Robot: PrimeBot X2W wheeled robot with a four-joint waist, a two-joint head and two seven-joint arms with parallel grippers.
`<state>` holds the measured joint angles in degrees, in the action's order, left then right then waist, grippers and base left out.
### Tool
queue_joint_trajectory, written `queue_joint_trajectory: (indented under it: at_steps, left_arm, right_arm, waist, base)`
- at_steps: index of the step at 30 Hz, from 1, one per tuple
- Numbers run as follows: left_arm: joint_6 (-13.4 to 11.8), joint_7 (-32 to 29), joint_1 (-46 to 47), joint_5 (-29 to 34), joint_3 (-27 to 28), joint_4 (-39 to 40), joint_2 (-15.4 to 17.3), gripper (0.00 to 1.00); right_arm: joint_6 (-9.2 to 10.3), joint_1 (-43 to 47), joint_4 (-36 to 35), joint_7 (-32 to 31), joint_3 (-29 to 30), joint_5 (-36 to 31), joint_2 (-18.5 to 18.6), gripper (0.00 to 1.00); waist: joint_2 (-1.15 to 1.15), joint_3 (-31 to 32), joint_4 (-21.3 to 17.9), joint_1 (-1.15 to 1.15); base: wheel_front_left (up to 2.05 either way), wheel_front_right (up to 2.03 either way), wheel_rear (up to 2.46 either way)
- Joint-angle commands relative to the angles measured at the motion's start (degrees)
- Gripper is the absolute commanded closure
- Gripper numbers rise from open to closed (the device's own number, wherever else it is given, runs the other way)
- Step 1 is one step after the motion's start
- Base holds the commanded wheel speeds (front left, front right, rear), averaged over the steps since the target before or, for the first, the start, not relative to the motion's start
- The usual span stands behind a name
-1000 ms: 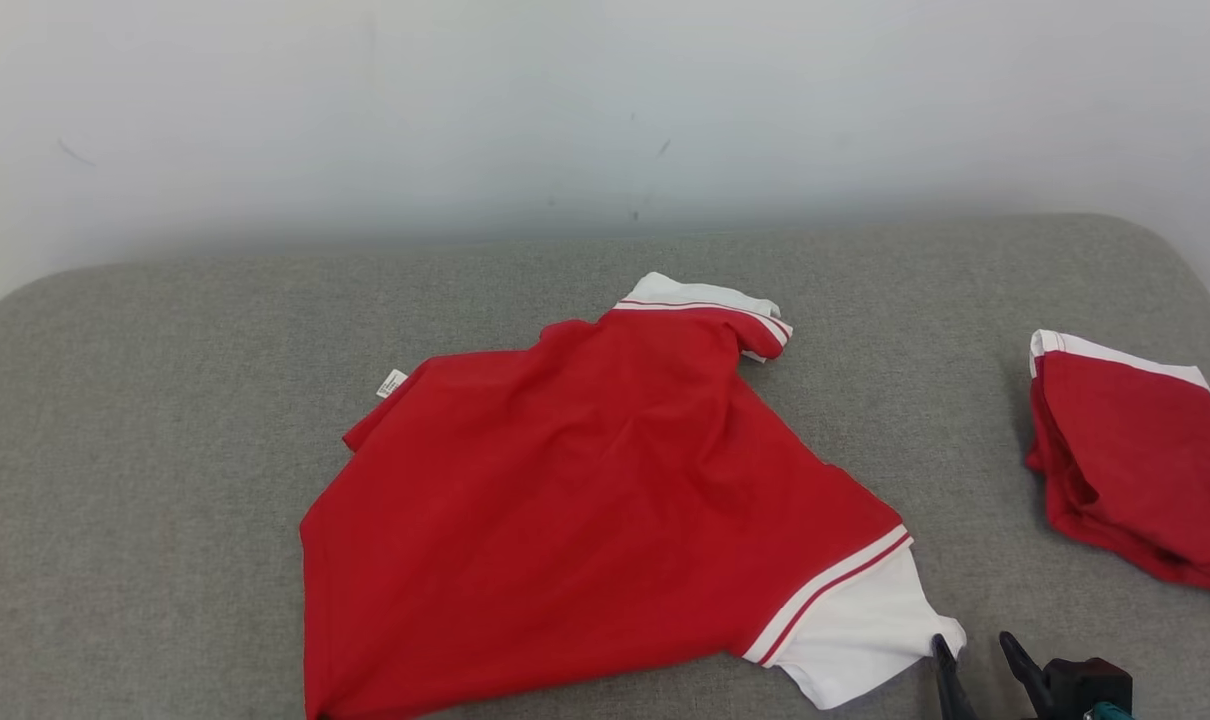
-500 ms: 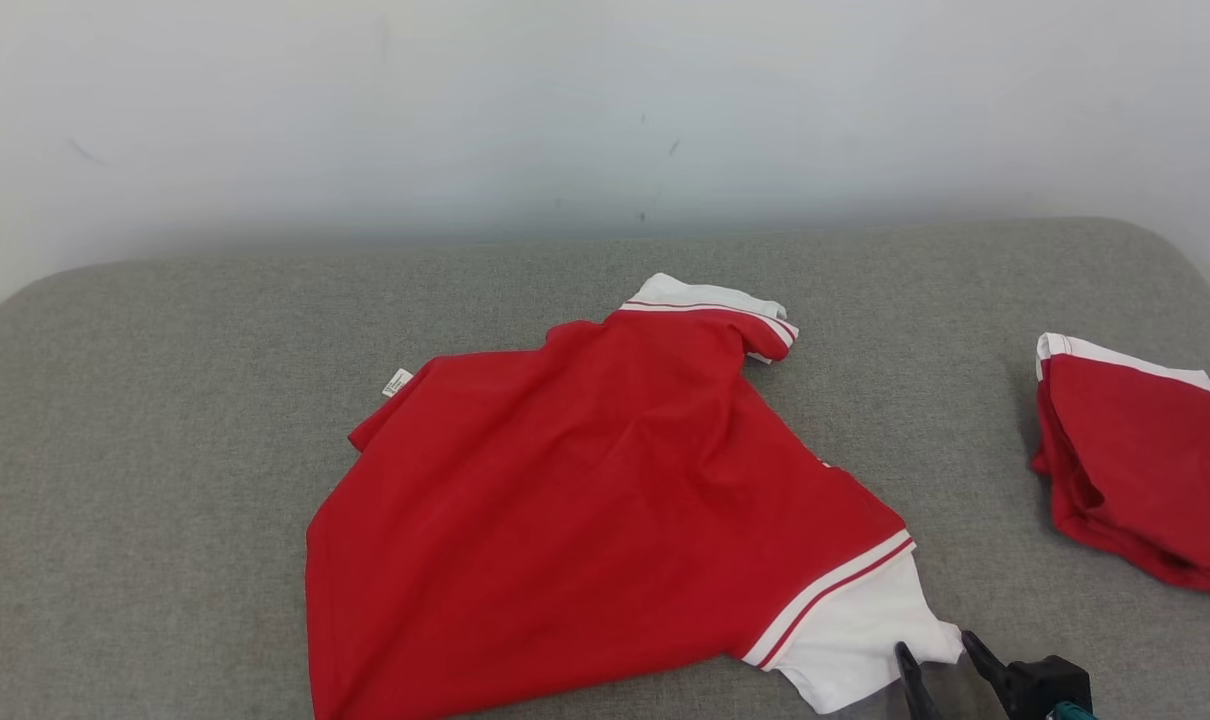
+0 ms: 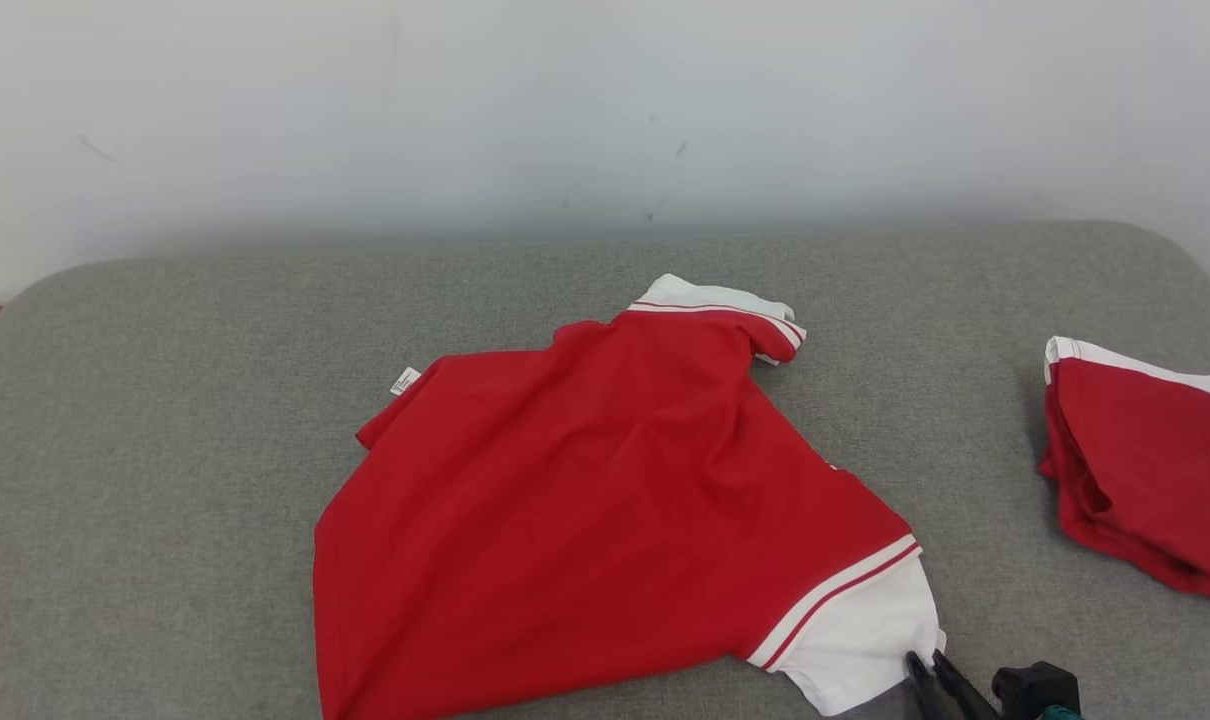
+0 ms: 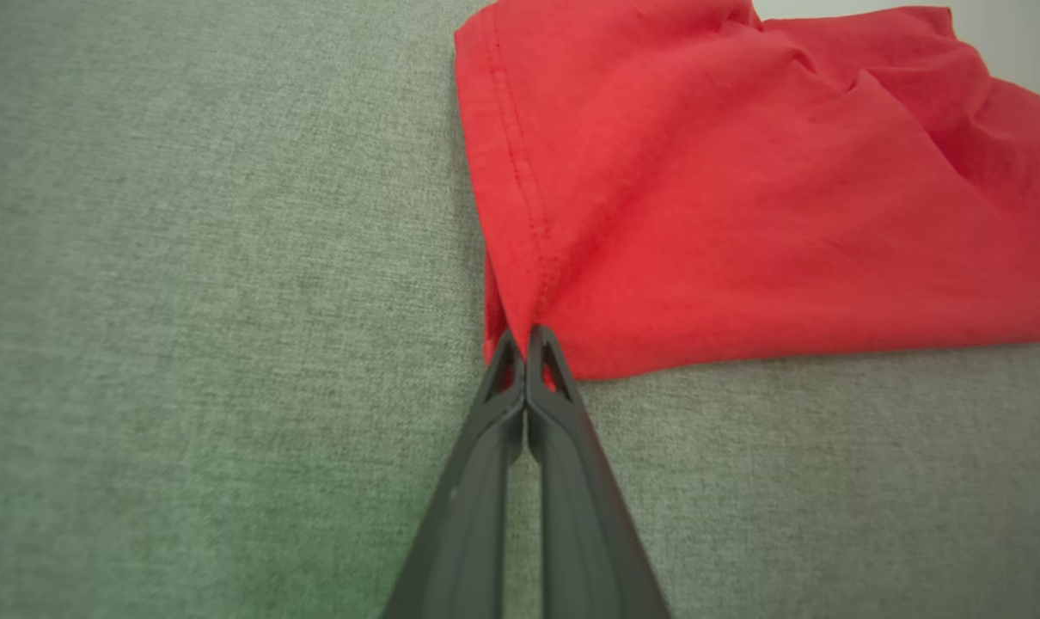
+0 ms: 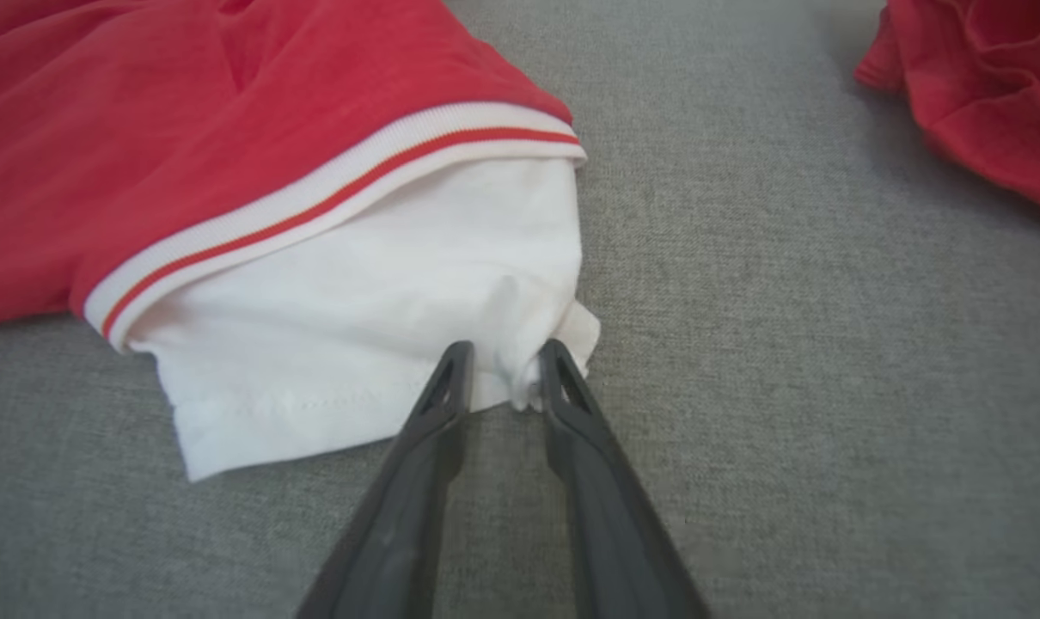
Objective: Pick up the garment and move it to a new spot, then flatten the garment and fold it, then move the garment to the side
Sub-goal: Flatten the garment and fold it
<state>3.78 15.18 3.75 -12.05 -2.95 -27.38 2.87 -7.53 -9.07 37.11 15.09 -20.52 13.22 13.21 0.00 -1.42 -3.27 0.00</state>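
The garment is a red polo shirt with two white sleeve ends, lying spread on the grey cushion. In the left wrist view my left gripper is shut, pinching the corner of the shirt's red hem. At the bottom right of the head view my right gripper sits at the white sleeve's corner. In the right wrist view its jaws stand partly apart around the sleeve's edge, with the cloth puckering between them.
A second red garment with white trim lies bunched at the cushion's right edge, also seen as red cloth at the top right of the right wrist view. The grey cushion has rounded corners and backs onto a pale wall.
My right gripper has moved left onto the white sleeve's corner and its jaws have narrowed from wide apart. The head view has shifted slightly. The shirt lies as before.
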Motion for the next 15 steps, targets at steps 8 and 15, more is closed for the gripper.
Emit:
queue_joint_trajectory:
  at_steps: [8,15]
  left_arm:
    - [-0.08,-0.01,-0.84,-0.43,-0.27,0.44,0.05,1.00]
    - [-0.41,-0.01,0.91,-1.14,1.09,3.44,0.06,1.00]
  right_arm:
    - [0.08,-0.11,-2.32,-0.01,0.18,3.59,0.58,1.00]
    - [0.08,0.11,-16.72,-0.02,0.97,8.22,1.57,1.00]
  waist:
    - [0.00,0.23,-0.36,0.00]
    - [0.00,0.76,-1.07,0.00]
  base:
    - [0.00,0.00,0.00]
    - [0.00,0.00,0.00]
